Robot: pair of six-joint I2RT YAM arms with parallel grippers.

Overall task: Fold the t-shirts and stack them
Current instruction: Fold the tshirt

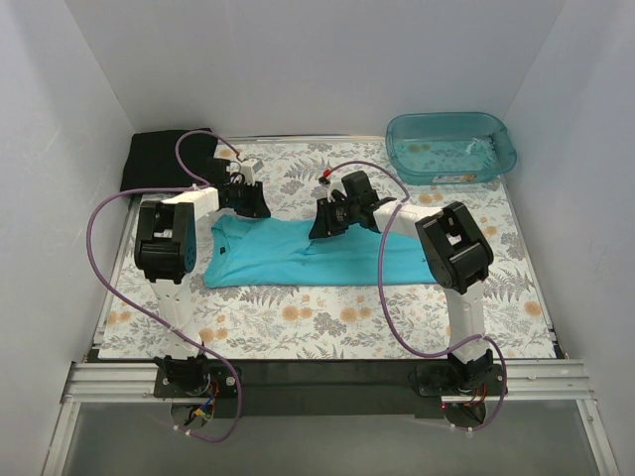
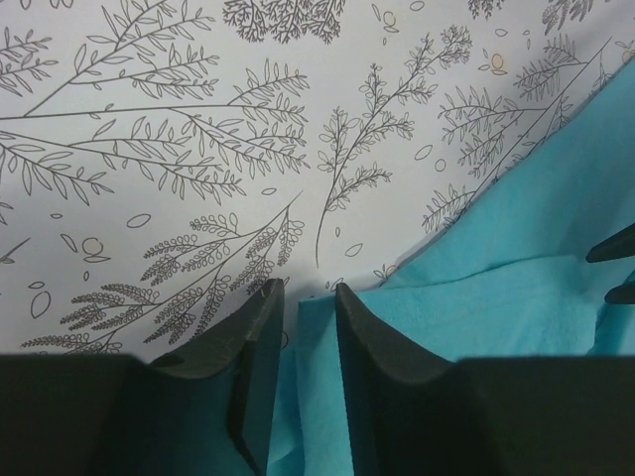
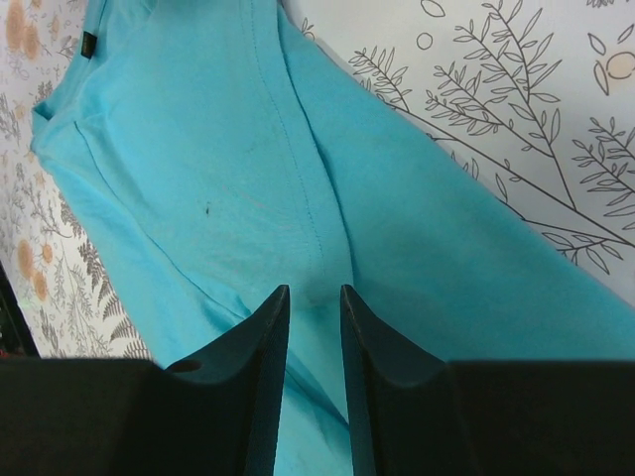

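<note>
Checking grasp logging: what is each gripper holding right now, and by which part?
Neither holds anything yet; both are still open around the turquoise t-shirt's cloth: the left gripper on its edge near a corner, the right gripper on a raised fold along a seam, mid-shirt.

turquoise t-shirt (image 1: 298,253) | black t-shirt (image 1: 164,159) | white floral-print table cover (image 1: 298,319) | translucent teal tub (image 1: 446,177)

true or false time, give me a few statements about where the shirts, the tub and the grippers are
1. The black t-shirt lies in the far left corner of the table. True.
2. The turquoise t-shirt is in the tub. False: it lies mid-table, and the tub stands at the far right.
3. The left gripper and the right gripper each have turquoise cloth between their fingers. True.
4. The black t-shirt is stacked on the turquoise one. False: they lie apart.
</note>
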